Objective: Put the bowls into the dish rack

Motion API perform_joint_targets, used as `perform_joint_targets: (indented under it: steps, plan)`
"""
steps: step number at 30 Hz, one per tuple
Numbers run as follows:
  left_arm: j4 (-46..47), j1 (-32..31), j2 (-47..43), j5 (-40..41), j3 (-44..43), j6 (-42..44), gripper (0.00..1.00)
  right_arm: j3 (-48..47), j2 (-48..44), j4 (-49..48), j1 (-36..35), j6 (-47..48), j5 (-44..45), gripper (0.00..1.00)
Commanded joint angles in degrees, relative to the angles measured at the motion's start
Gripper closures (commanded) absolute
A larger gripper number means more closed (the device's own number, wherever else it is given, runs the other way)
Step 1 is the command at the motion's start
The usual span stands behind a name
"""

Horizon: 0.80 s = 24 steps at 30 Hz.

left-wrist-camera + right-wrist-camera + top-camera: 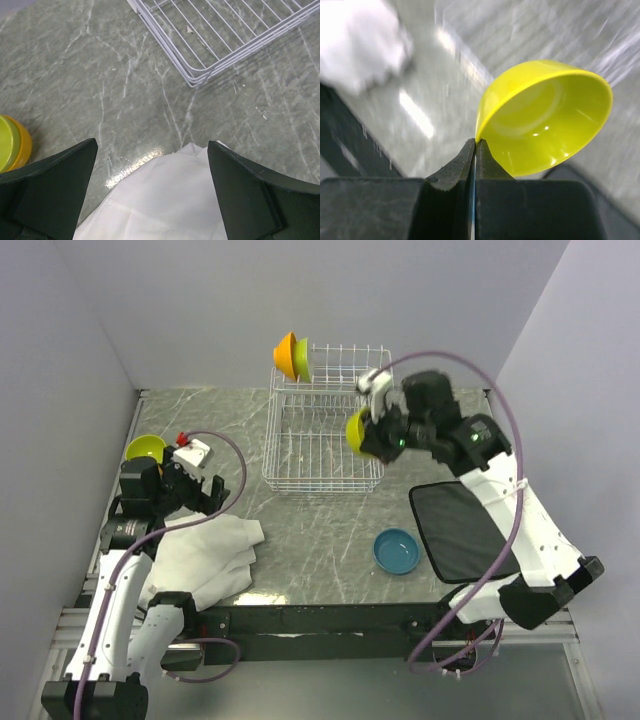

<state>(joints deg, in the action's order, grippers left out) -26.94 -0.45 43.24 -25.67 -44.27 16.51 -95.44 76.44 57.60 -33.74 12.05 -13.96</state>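
Observation:
The white wire dish rack (322, 445) stands at the back middle of the table. An orange bowl (285, 355) and a lime bowl (302, 359) stand on edge in its raised tier. My right gripper (372, 436) is shut on the rim of a lime bowl (545, 117) and holds it in the air at the rack's right edge (356, 432). A blue bowl (396, 549) lies on the table in front. A lime bowl stacked in an orange one (145, 449) sits at the far left (12, 144). My left gripper (152, 165) is open and empty above a white cloth (160, 200).
The white cloth (205, 555) lies at the front left. A black mat (465, 530) lies at the front right. A small red thing shows next to the stacked bowls. Grey walls close in the table on three sides.

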Motion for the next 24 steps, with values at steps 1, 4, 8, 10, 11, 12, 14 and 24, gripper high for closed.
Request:
perform_joint_targets:
  steps: [1, 4, 8, 10, 11, 12, 14, 24]
  plan:
    - [-1.6, 0.3, 2.1, -4.2, -3.8, 2.1, 0.01, -9.4, 5.3, -13.0, 6.7, -1.4, -13.4, 1.00]
    - [-2.2, -0.9, 4.9, -4.0, -5.4, 2.7, 0.01, -10.6, 8.5, -24.8, 12.4, -8.6, -24.6, 1.00]
    - [-2.8, -4.0, 9.7, -1.1, -7.8, 2.2, 0.00, -2.6, 11.3, -55.6, 17.7, -32.8, -37.4, 1.00]
    - [-3.1, -5.9, 12.7, -0.3, -9.2, 1.6, 0.01, -2.1, 15.8, -73.2, 19.4, -42.1, -42.4, 1.00]
    - [-3.4, -6.4, 14.4, 0.3, -9.6, 1.1, 0.01, -2.9, 17.8, -78.1, 19.8, -50.8, -43.9, 1.00]
    - [-3.6, -7.4, 15.3, 0.7, -10.0, 0.9, 0.00, -3.4, 21.7, -87.6, 20.2, -55.3, -44.9, 1.00]
    - [-4.2, -7.9, 17.5, 1.2, -10.7, 0.1, 0.01, -5.9, 25.3, -93.2, 20.6, -63.3, -45.3, 1.00]
    - [-10.1, -8.2, 22.2, 5.5, -14.2, 2.2, 0.02, -27.4, 47.6, -100.6, 21.6, -70.6, -46.9, 1.00]
